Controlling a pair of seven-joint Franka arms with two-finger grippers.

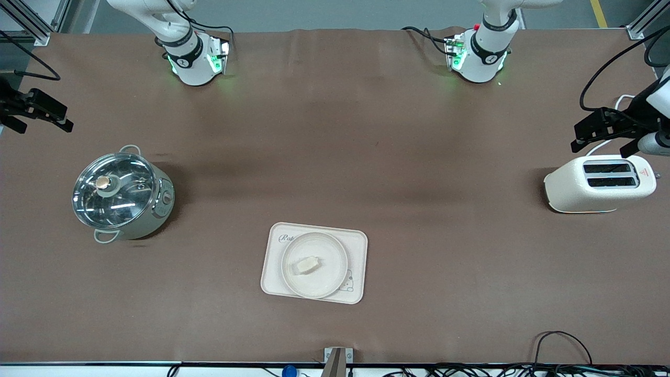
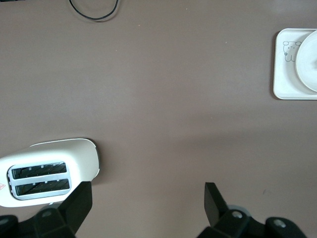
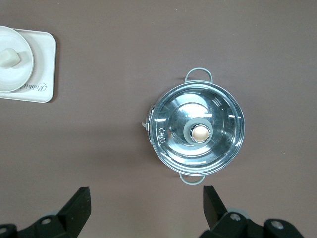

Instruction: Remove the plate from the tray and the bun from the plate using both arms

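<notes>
On a brown table (image 1: 335, 157), from the right arm's end to the left arm's end: one right gripper (image 1: 39, 112), one lidded pot (image 1: 121, 195), one tray (image 1: 314, 263), one toaster (image 1: 600, 183), one left gripper (image 1: 602, 131).

Right gripper up in the air over the table edge at the right arm's end, near the pot; jaws spread wide in the right wrist view (image 3: 146, 208), holding nothing. Right arm waiting.

One pale green pot with a glass lid, a gold knob (image 1: 102, 183) at the lid's centre and two loop handles, standing well apart from the tray.

One cream rounded-rectangle tray near the front camera's edge of the table, roughly midway between the two arms' ends, with "Rabbit" script in one corner and a small bunny drawing (image 1: 347, 283) in another. One round cream-white plate (image 1: 314, 283) resting on the tray, inside its rim. One small pale bun (image 1: 306, 265) lying on the plate, near its middle. Same three also partly seen at the edge of the right wrist view: tray (image 3: 43, 69), plate (image 3: 12, 79), bun (image 3: 10, 57).

One cream two-slot toaster at the left arm's end, both slots empty, well apart from the tray.

Left gripper hovering over the toaster; jaws spread wide in the left wrist view (image 2: 148, 206), holding nothing. Left arm waiting too.

Two white arm bases, right (image 1: 191, 57) and left (image 1: 479, 55), along the table edge farthest from the front camera, green lights glowing.
</notes>
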